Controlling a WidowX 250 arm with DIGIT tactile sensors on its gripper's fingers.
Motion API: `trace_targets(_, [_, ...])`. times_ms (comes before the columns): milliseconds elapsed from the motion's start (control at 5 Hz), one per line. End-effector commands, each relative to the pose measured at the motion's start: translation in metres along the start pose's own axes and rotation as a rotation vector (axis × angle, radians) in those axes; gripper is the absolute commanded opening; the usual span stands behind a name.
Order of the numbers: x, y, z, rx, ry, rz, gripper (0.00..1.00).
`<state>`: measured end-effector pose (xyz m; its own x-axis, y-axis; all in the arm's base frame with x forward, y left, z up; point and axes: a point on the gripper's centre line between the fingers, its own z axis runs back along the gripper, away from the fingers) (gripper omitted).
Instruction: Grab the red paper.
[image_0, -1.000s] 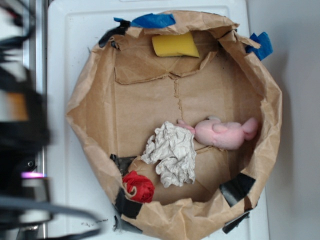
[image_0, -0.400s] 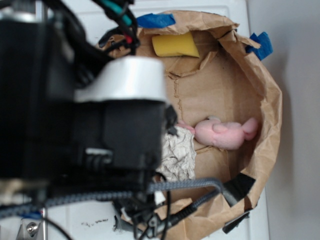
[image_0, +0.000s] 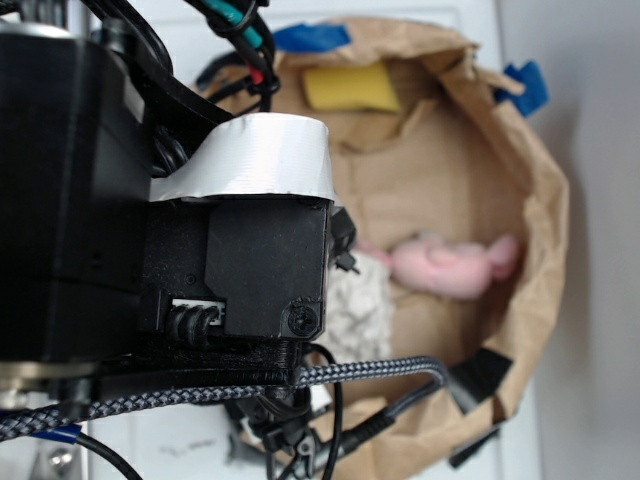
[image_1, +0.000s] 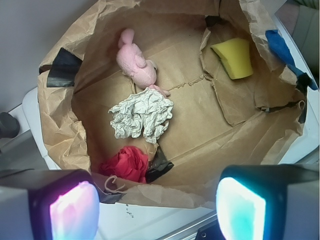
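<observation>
The red paper (image_1: 126, 163) is a small bright red wad lying inside the brown paper bin (image_1: 60, 135), against its near wall beside a strip of black tape. In the exterior view the arm hides it. My gripper (image_1: 157, 207) is open and empty, high above the bin's near rim; its two lit pads (image_1: 72, 210) show wide apart at the bottom of the wrist view. The red wad lies ahead of the gripper, slightly left of its midline.
A larger off-white paper wad (image_1: 141, 113) lies just beyond the red one. A pink plush toy (image_1: 134, 61) lies further back. A yellow sponge (image_1: 234, 57) sits at the far right. The robot's body (image_0: 150, 230) fills the left of the exterior view.
The arm has swung into the exterior view from the left and now covers the red wad and part of the white wad. The things in the bin have not moved.
</observation>
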<state>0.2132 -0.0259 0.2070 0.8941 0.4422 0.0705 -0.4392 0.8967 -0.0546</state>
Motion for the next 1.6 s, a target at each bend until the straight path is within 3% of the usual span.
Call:
trace_targets(0, [0.017,0.007,-0.017,-0.018,0.027,0.038,1.00])
trace_targets(200, [0.023,0.013,-0.029,-0.037,0.030,0.065,1.00])
trace_targets(600, [0.040,0.022,-0.056,-0.127,-0.018,0.173,1.00])
trace_targets(800, [0.040,0.032,-0.083,-0.114,0.036,0.218,1.00])
trace_targets(1200, [-0.002,0.015,-0.109,-0.106,0.072,0.158,1.00])
trace_targets(1400, [-0.005,0.002,-0.110,-0.150,0.103,0.178,1.00])
